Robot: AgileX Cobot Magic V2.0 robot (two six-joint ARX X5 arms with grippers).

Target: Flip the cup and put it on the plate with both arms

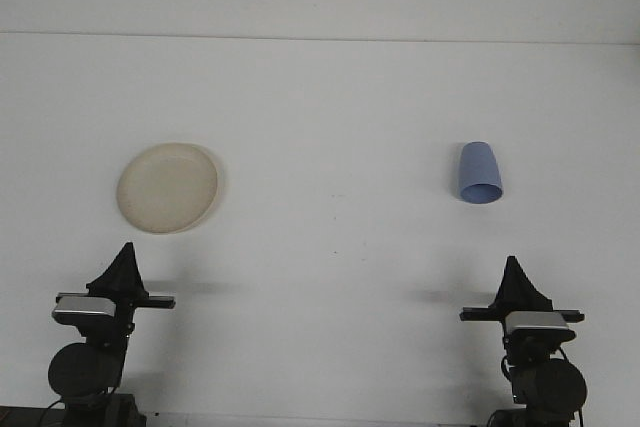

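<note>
Left gripper [124, 252] and right gripper [514, 265] sit low at the near edge of the table [330, 107]; finger state cannot be determined. The blue cup [478, 173] lies on its side well ahead of the right gripper. The cream plate [167, 187] sits ahead of the left gripper, bare.

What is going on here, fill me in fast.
Nothing is being handled yet. A blue cup sits on the white table on the right, on its side with its wider end nearer the camera. A cream plate lies bare on the left, well apart from it. The left pincer and right pincer are both back near the table's front edge, each touching nothing, so the flip and placing are not yet started.
</note>
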